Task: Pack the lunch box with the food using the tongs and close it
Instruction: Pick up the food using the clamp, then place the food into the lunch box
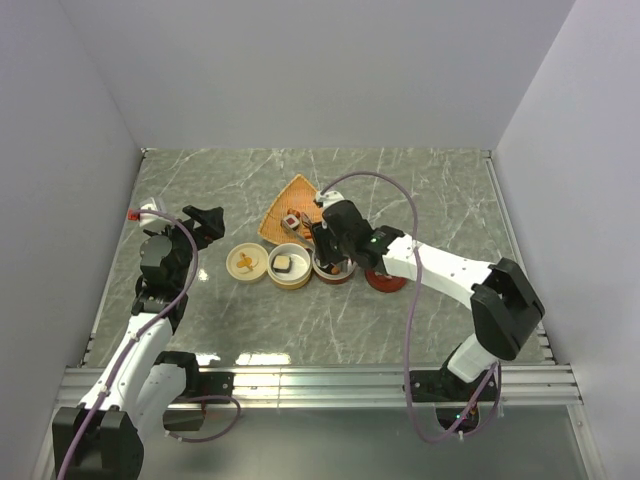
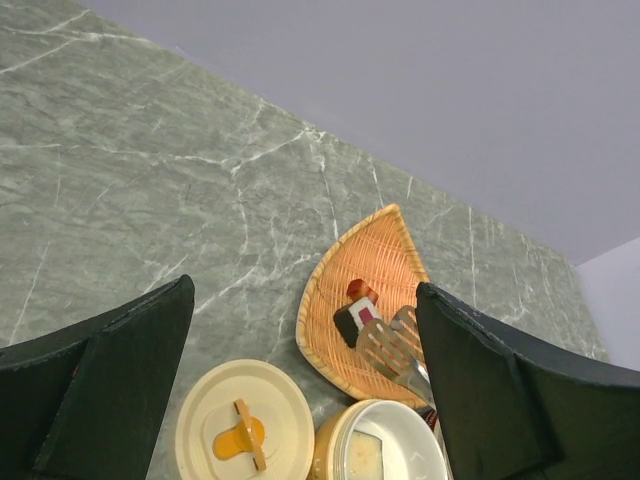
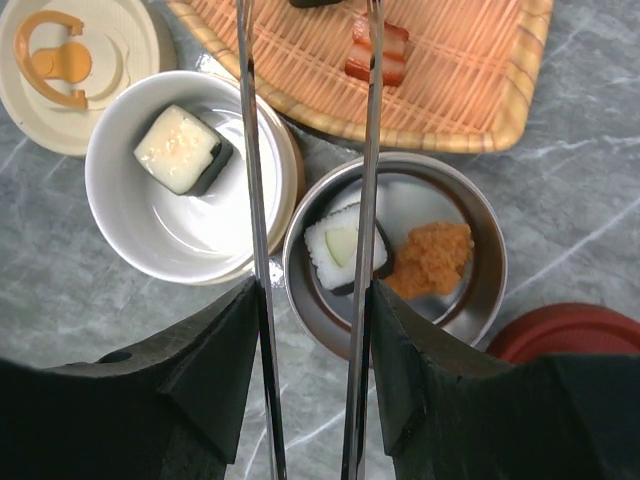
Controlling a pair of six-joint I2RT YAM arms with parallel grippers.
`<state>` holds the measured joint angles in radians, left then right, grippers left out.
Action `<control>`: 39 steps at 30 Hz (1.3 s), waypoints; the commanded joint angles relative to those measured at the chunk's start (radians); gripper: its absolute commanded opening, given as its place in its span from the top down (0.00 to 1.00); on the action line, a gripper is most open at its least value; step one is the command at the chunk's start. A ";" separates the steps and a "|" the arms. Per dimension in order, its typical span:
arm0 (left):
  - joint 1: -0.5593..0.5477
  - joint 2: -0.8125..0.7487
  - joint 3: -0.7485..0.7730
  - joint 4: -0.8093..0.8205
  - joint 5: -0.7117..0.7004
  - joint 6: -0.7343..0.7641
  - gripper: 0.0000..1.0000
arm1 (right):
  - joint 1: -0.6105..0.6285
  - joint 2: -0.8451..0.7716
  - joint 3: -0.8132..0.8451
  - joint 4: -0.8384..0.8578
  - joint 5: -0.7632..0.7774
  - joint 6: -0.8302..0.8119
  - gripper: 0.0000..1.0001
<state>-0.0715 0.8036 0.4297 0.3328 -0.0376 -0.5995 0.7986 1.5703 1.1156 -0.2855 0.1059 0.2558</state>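
Right wrist | tongs (image 3: 252, 150) 1 | bowls (image 3: 150, 235) 2, one roll (image 3: 180, 148) each | lids (image 3: 110, 40) 2

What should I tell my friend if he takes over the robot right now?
Left gripper: open, empty, off to the left.
Right gripper: holds the tongs, tips out over the woven tray.
Done: rice roll in the cream bowl; cucumber roll and orange bit in the silver bowl.
Left: pack the roll and red pieces on the tray, then close up. The cream lid and red lid lie beside the bowls.
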 commanded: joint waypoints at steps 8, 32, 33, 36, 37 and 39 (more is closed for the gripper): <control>-0.002 0.006 0.001 0.055 0.021 -0.009 0.01 | -0.038 0.088 0.110 0.063 -0.049 -0.041 0.47; -0.002 0.003 0.000 0.055 0.019 -0.010 0.01 | -0.042 -0.004 0.104 0.060 -0.005 -0.041 0.73; -0.002 0.003 0.000 0.055 0.019 -0.010 0.00 | -0.042 -0.015 0.095 0.060 -0.005 -0.040 0.73; -0.002 0.006 0.001 0.055 0.022 -0.010 0.00 | -0.041 -0.056 0.069 0.057 0.001 -0.035 0.73; -0.002 0.006 0.000 0.057 0.021 -0.011 0.01 | -0.041 -0.078 0.059 0.054 0.000 -0.033 0.74; -0.002 0.006 0.001 0.055 0.021 -0.011 0.00 | -0.035 -0.105 0.029 0.054 0.003 -0.026 0.74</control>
<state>-0.0715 0.8154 0.4297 0.3393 -0.0376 -0.5991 0.7612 1.5471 1.1645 -0.2687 0.0872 0.2192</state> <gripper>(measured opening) 0.995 0.384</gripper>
